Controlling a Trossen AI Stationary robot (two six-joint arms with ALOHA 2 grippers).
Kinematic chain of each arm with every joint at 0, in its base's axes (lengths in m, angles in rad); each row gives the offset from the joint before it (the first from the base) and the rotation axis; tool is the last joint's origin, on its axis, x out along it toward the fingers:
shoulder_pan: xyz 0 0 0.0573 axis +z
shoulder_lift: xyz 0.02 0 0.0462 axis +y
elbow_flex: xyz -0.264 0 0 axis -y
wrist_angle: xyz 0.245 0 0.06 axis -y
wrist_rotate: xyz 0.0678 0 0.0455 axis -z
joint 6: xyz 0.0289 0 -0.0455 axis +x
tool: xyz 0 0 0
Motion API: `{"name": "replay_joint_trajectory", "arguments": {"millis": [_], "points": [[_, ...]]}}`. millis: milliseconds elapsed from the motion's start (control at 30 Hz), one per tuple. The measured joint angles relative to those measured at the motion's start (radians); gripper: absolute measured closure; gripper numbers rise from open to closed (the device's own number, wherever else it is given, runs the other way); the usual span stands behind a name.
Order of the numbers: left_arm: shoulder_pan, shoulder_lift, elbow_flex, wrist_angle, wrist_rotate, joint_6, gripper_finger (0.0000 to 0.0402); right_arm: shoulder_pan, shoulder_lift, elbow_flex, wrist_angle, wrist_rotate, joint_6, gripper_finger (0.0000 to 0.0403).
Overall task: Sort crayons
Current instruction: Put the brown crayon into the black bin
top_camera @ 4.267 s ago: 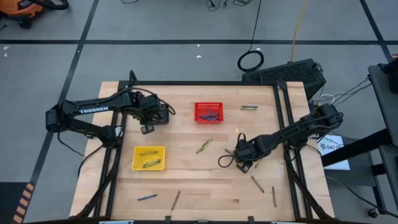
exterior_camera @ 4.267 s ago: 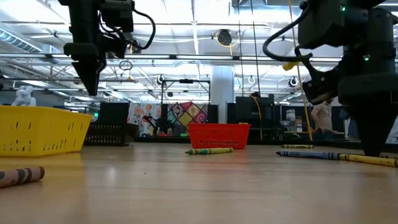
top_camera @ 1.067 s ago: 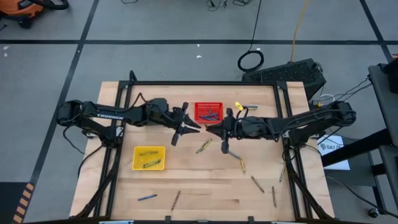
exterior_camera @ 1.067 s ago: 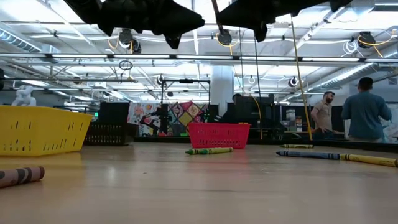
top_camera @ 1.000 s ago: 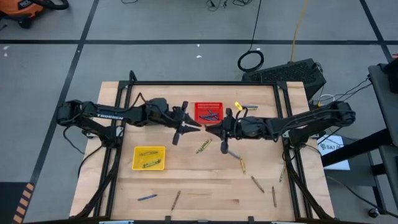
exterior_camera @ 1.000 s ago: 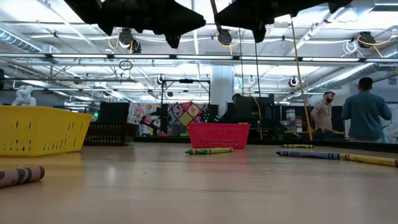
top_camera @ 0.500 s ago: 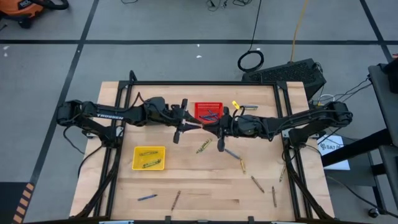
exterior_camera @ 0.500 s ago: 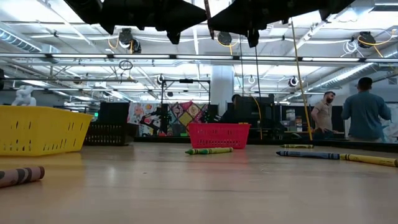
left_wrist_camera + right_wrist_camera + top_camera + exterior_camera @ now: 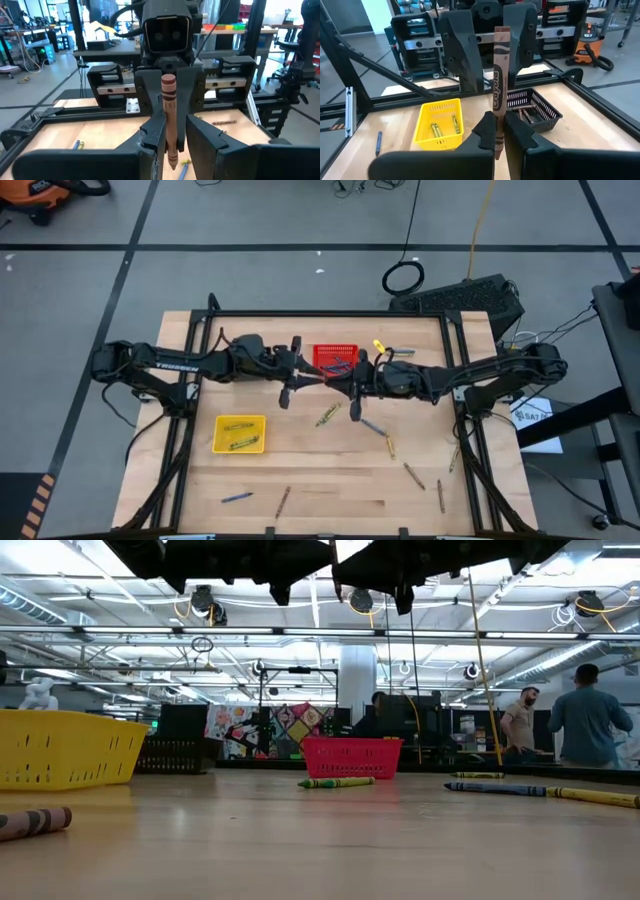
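Note:
Both arms meet high over the table's middle, above the red basket (image 9: 337, 350). My right gripper (image 9: 499, 127) (image 9: 333, 379) is shut on a brown crayon (image 9: 500, 75), which stands upright with its flat end up. My left gripper (image 9: 175, 134) (image 9: 321, 376) faces it. It is open, with one finger on each side of the same crayon (image 9: 169, 110). I cannot tell whether those fingers touch it. The yellow basket (image 9: 240, 434) holds yellow-green crayons. The black basket (image 9: 535, 107) holds brown ones. My right gripper pinches the brown crayon's lower part (image 9: 498, 107) between its two fingers. The fingers come level from the table's right and lie across the crayon. The crayon stands upright, lifted clear high above the table, and its pointed end (image 9: 172, 165) hangs below the fingers.
Loose crayons lie on the wood: a green one (image 9: 327, 415), a blue one (image 9: 372, 426), brown ones (image 9: 414, 475) (image 9: 283, 500) and another blue one (image 9: 236, 497) near the front. One more crayon (image 9: 400, 352) lies at the far right. People stand in the room beyond (image 9: 585, 725).
My right gripper has carried the upright brown crayon a little toward the table's left, up to my left gripper. The crayon now stands between my left gripper's open fingers.

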Motion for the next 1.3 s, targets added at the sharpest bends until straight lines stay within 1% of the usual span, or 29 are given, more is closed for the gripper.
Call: {"name": "replay_joint_trajectory", "arguments": {"millis": [133,433,533,600,667,767,833,1033,1100,1167,1300], "points": [[-0.001,0.01,0.0,0.019,-0.002,0.0,0.0324,-0.011,0.0,0.0,0.003,-0.046,0.0,0.0403],[0.0,0.085,0.002,0.115,-0.011,-0.001,0.0324,-0.018,0.0,0.0,-0.003,-0.046,0.0,0.0403],[0.002,0.092,0.002,0.118,-0.013,0.0,0.0325,-0.017,0.0,0.0,-0.01,-0.047,0.0,0.0403],[0.005,0.091,0.006,0.123,-0.013,0.001,0.0332,-0.017,0.0,0.0,-0.01,-0.047,0.0,0.0403],[0.008,0.091,0.006,0.12,-0.013,0.001,0.0348,-0.017,0.0,0.0,-0.01,-0.047,0.0,0.0403],[0.015,0.091,0.006,0.103,-0.012,0.0,0.0381,-0.018,0.0,0.0,-0.017,-0.045,-0.001,0.0403],[0.019,0.091,0.006,0.082,-0.008,0.002,0.0391,-0.018,0.001,0.0,-0.024,-0.044,-0.001,0.0399],[0.022,0.091,0.007,0.029,-0.008,0.012,0.0387,-0.018,0.002,0.0,-0.054,-0.037,0.001,0.0375],[0.027,0.09,0.006,0.021,-0.01,0.035,0.0387,-0.017,0.0,-0.001,-0.056,-0.018,0.001,0.0365],[0.037,0.076,0.006,-0.02,-0.017,0.063,0.0386,-0.017,0.0,-0.001,-0.059,-0.003,0.001,0.0355],[0.071,0.036,0.005,-0.142,-0.028,0.066,0.0387,-0.017,-0.001,-0.001,-0.069,0.005,0.001,0.0337]]}}
